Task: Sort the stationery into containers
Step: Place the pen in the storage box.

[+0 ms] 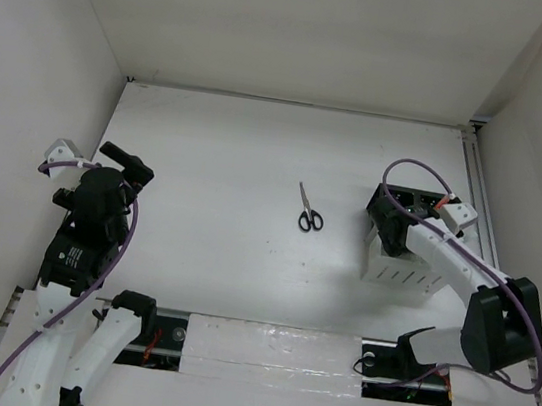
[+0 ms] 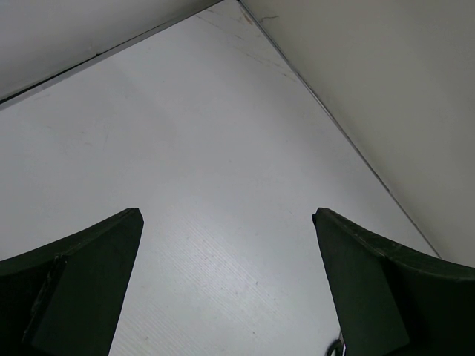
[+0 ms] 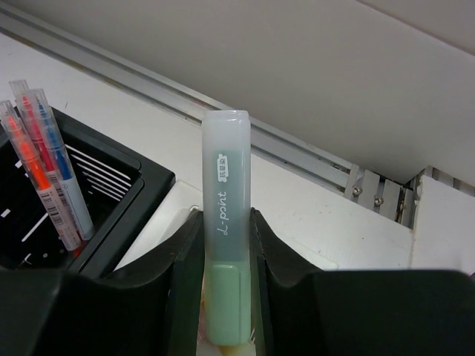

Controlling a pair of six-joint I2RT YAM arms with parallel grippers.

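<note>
My right gripper point(image 3: 225, 245) is shut on a stubby green marker point(image 3: 225, 222) and holds it upright over the white part of the organizer point(image 1: 402, 275), next to a black compartment point(image 3: 111, 178). Thin red and blue pens point(image 3: 44, 170) stand in that black compartment. In the top view the right gripper point(image 1: 388, 230) hangs over the organizer at the right. Black-handled scissors point(image 1: 309, 211) lie flat mid-table. My left gripper point(image 2: 226, 282) is open and empty above bare table at the far left, seen in the top view point(image 1: 127, 165). The other markers and the tub are not visible.
White walls enclose the table on three sides. A metal rail point(image 3: 297, 148) runs along the right wall behind the organizer. A raised white strip point(image 1: 271, 349) lies along the near edge between the arm bases.
</note>
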